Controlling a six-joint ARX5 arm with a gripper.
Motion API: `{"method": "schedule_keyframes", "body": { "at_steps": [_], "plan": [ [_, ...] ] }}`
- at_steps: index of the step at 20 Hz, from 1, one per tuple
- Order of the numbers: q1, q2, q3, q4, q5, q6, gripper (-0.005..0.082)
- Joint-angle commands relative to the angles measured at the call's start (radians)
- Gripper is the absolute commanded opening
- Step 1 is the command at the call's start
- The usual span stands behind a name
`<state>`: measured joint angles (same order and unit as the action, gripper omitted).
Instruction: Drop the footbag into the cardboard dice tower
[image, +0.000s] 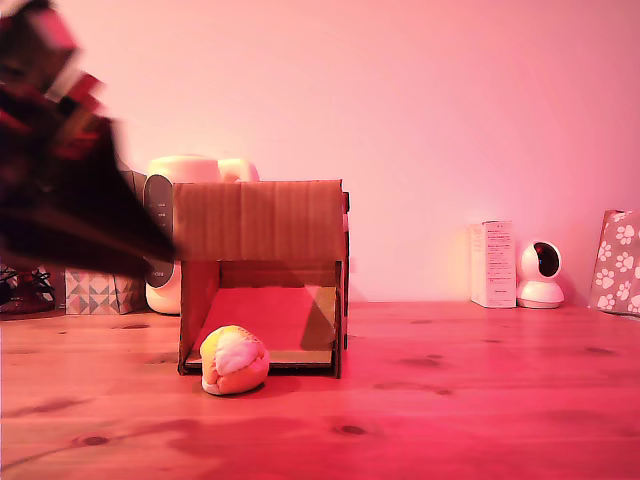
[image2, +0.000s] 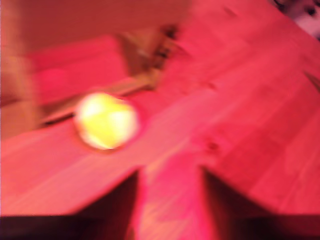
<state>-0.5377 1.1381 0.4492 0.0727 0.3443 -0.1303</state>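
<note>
My tool (image2: 170, 200) hangs empty, jaws partly open, above the surface (image: 480, 400). The footbag (image: 234, 360) sits at the cardboard dice tower (image: 262, 222) mouth. Looks like reach-and-grab comes next.

You are looking at a wooden table (image: 470, 400) with visible knots and grain, bathed in reddish light. Directly on it rest the footbag (image: 234, 360), touching the tabletop just in front of the lower opening of the cardboard dice tower (image: 262, 275), and behind that a white appliance (image: 170, 225). At the exterior view's left stands a patterned box (image: 100, 292); at its right stand a white carton (image: 493, 264), a small round camera (image: 540, 274) and a paw-print box (image: 617, 262).
</note>
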Motion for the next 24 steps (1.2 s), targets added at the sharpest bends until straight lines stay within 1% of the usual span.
{"method": "schedule_keyframes", "body": {
  "at_steps": [1,3,5,6,7,10,12,14,20,24],
  "plan": [
    [-0.015,0.051,-0.025,0.080,-0.027,-0.003,0.0782],
    [-0.035,0.118,-0.025,0.186,-0.064,-0.003,0.0782],
    [-0.051,0.181,-0.025,0.288,-0.131,-0.003,0.0782],
    [-0.058,0.211,-0.025,0.333,-0.154,-0.003,0.0782],
    [-0.061,0.242,-0.025,0.376,-0.199,-0.003,0.0782],
    [-0.062,0.318,-0.025,0.479,-0.248,-0.007,0.0781],
    [-0.062,0.365,-0.025,0.525,-0.265,-0.020,0.0780],
    [-0.062,0.419,-0.025,0.575,-0.269,-0.028,0.0780],
    [-0.056,0.565,-0.023,0.721,-0.278,-0.027,0.0780],
    [-0.045,0.627,0.004,0.735,-0.278,-0.027,0.0780]
  ]
}}
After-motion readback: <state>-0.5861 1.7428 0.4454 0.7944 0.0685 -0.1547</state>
